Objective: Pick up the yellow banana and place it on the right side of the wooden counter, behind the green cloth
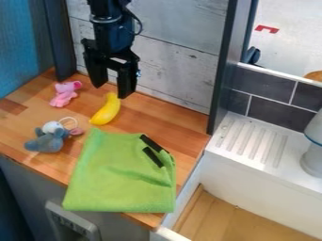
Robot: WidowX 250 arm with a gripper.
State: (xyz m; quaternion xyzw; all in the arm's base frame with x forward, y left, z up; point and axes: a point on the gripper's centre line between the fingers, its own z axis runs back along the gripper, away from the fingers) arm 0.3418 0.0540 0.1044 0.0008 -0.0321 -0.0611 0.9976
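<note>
I am seeing one black gripper (pixel 111 90) hanging over the far part of a wooden counter (pixel 179 117), its two fingers standing apart, released. One yellow banana (pixel 106 113) is lying just below it, near the counter's middle. Two plush toys are sitting to the left: one pink toy (pixel 63 94) farther back, one gray toy (pixel 47 142) nearer, with a white loop (pixel 69 121). One green cloth (pixel 119 174) with two black strips is lying at the near side, overhanging the near edge and reaching close to the right edge. Bare wood is showing between the banana and the dark right post (pixel 221 70). A pale board wall (pixel 170 56) is standing close behind the gripper, and a dark left post (pixel 58 40) is bounding the far left. Beyond the right edge, a white ribbed ledge (pixel 252 141) is supporting a white object (pixel 313 157).
</note>
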